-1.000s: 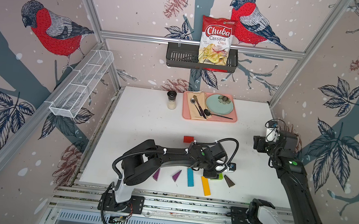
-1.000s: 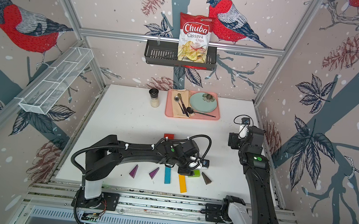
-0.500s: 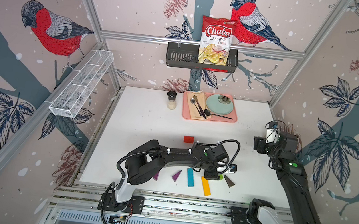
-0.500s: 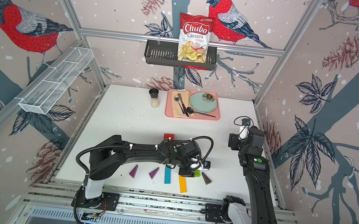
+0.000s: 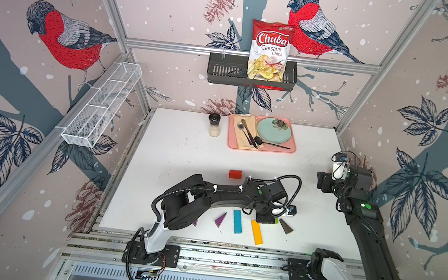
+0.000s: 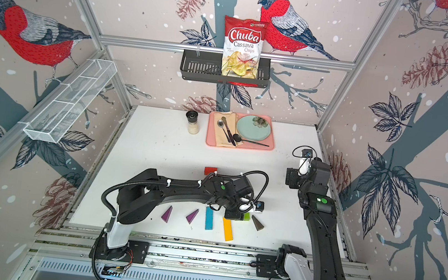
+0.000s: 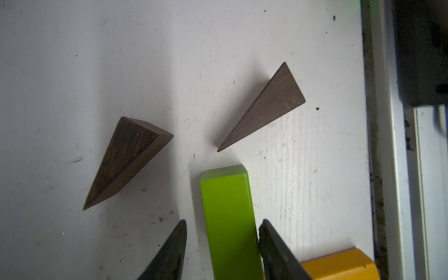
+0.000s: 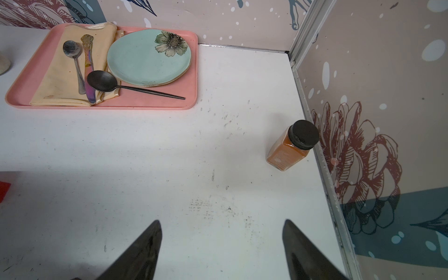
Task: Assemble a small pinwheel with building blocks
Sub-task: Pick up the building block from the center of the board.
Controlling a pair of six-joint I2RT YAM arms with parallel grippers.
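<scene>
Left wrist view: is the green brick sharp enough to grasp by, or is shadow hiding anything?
Left wrist view: green brick crisp and bright, the left tool has dark, soft-edged fingers; shade covers one brown wedge, its grain readable; the other brown wedge is lit. In both top views the left arm hides most of the brick.

Glossy green brick (image 7: 228,218), wood-grained brown wedges (image 7: 128,160)

left gripper (image 6: 233,215) down at green brick (image 6: 246,216), beside yellow bar (image 6: 227,229)

Pink tray (image 5: 274,150), chips bag (image 5: 270,50), orange bottle (image 8: 286,152)
</scene>
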